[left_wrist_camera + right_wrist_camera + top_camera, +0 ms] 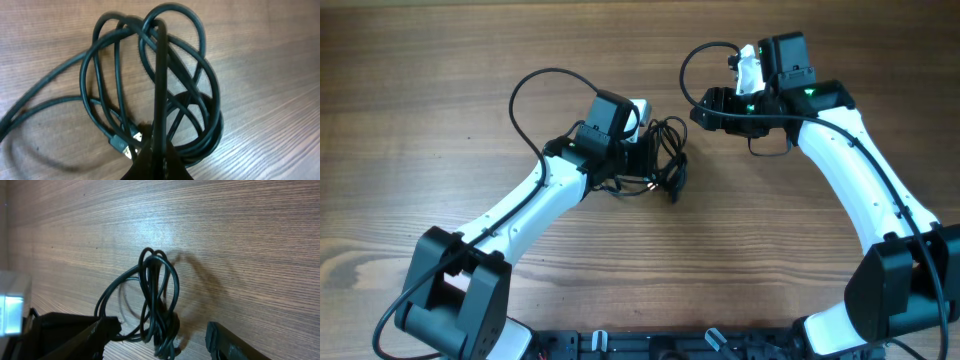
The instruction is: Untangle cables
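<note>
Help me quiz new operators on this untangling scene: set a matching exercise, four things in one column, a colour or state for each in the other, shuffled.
Things:
1. left gripper
2. right gripper
3. cables
4. table

Colour or state:
A. brown, wood-grained
B. open, nothing between its fingers
C. black, looped in a tangle
D. shut on a cable strand

Pairs: 1-D, 2-B, 3-C, 4-A

In the left wrist view, the cables (160,75) run off the left edge.
</note>
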Controlling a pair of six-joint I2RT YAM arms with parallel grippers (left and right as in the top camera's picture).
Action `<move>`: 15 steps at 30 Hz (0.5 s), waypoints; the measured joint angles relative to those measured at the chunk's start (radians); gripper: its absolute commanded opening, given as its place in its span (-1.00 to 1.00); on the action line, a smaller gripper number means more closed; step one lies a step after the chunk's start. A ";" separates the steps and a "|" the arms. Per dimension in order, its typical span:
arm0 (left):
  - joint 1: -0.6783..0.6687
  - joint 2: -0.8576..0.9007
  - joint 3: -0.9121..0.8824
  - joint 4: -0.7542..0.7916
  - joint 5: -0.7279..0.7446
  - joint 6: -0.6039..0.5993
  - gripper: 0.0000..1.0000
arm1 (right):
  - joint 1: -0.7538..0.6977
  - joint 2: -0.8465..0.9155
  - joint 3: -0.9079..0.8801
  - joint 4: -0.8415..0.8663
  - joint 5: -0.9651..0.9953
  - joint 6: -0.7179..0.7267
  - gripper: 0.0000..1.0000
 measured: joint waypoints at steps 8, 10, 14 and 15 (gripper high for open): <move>0.000 -0.030 0.036 -0.002 -0.004 0.000 -0.92 | -0.002 0.000 0.000 0.000 0.000 0.003 0.33; 0.001 -0.073 0.060 -0.011 -0.004 -0.001 -0.92 | -0.003 0.000 0.000 0.000 -0.012 0.004 0.32; 0.010 -0.219 0.096 -0.035 -0.004 -0.024 -0.92 | -0.005 0.000 0.000 0.003 -0.080 0.003 0.32; 0.019 -0.250 0.100 -0.053 -0.004 -0.035 -0.92 | -0.005 0.000 0.000 0.004 -0.108 0.003 0.32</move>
